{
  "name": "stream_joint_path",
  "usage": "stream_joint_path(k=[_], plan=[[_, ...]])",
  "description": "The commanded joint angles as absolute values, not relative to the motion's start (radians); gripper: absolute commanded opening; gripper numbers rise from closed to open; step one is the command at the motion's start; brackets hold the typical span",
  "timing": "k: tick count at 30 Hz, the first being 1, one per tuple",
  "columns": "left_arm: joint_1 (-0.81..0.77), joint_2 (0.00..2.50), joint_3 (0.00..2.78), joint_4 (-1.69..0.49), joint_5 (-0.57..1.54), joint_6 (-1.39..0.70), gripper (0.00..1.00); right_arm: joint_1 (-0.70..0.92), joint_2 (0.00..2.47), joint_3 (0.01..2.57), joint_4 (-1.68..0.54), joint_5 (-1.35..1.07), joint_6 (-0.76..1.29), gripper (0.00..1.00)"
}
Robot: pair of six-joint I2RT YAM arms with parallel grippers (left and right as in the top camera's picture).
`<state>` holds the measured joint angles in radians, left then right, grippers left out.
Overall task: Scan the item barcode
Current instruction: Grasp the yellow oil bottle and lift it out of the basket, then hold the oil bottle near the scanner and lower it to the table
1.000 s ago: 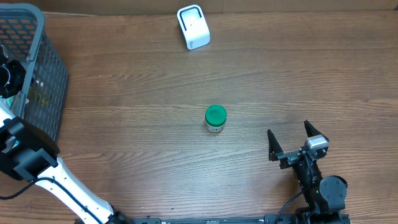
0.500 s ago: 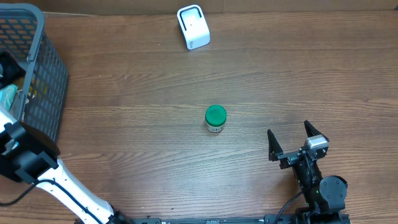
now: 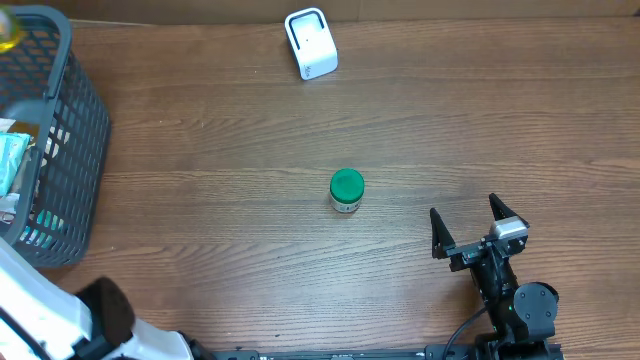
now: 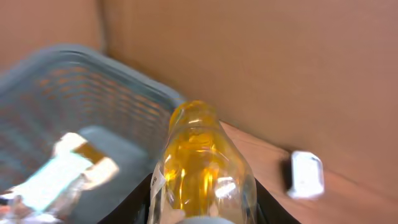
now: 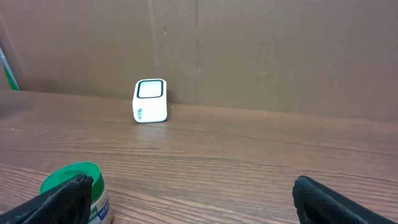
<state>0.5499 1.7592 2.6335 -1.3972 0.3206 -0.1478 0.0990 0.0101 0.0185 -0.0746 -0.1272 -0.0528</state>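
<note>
Left claw (image 4: 202, 200) was clamped on the bottle of yellow liquid (image 4: 202, 162). The bottle filled the lower centre of the left wrist frame, neck pointing towards the cam. It hung up in the air over the grey mesh basket (image 4: 68, 93) at frame left, not on the tabletop (image 3: 200, 150). Right claw (image 3: 463, 208) sat at lower right of overhead, jaws spread wide, nothing in them.

Step in hand, my read: carry the bottle to the white scanner (image 3: 310, 42), top centre of overhead.

How I'd do it well:
- Clear the basket rim before swinging across.
- Keep the squeeze firm, since a smooth round bottle can slip or roll in the fingers.
- Present the label side square to the scanner window. I saw no barcode in any view, so expect to roll the wrist until it reads.
- Stay clear of the green-lidded jar (image 3: 347, 190) standing mid-tabletop.

View differences:
- Only the left wrist cam showed the grip. Overhead showed just a yellow sliver in its top left corner.
- Left wrist also showed a pale packet (image 4: 71, 171) in the basket, blurred.
- Overhead gave the layout: scanner, jar and right claw well apart.
- Right wrist showed the scanner's window side, set near the cardboard wall (image 5: 280, 50), with the jar at lower left and no bottle.
</note>
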Motion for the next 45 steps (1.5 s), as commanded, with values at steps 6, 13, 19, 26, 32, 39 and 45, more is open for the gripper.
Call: stream_joint_path(k=[6, 13, 19, 26, 32, 39, 45], plan=[[0.142, 1.750, 2.635, -1.502, 0.224, -0.166, 0.28, 0.100, 0.003, 0.008, -0.070, -0.133, -0.052, 1.00], [-0.212, 1.890, 2.635, -1.502, 0.125, -0.267, 0.33, 0.100, 0.003, 0.008, -0.070, -0.133, -0.052, 1.00], [-0.462, 2.086, 2.635, -1.444, 0.066, -0.426, 0.36, 0.100, 0.003, 0.008, -0.070, -0.133, -0.052, 1.00], [-0.651, 2.270, 2.635, -1.422, 0.023, -0.591, 0.29, 0.100, 0.003, 0.008, -0.070, -0.133, -0.052, 1.00], [-0.763, 2.370, 2.635, -1.421, -0.073, -0.659, 0.33, 0.100, 0.003, 0.008, -0.070, -0.133, -0.052, 1.00], [-0.842, 2.427, 2.634, -1.435, -0.154, -0.739, 0.35, 0.100, 0.003, 0.008, -0.070, -0.133, -0.052, 1.00], [-0.854, 2.481, 2.634, -1.434, -0.164, -0.824, 0.36, 0.100, 0.003, 0.008, -0.070, -0.133, -0.052, 1.00]])
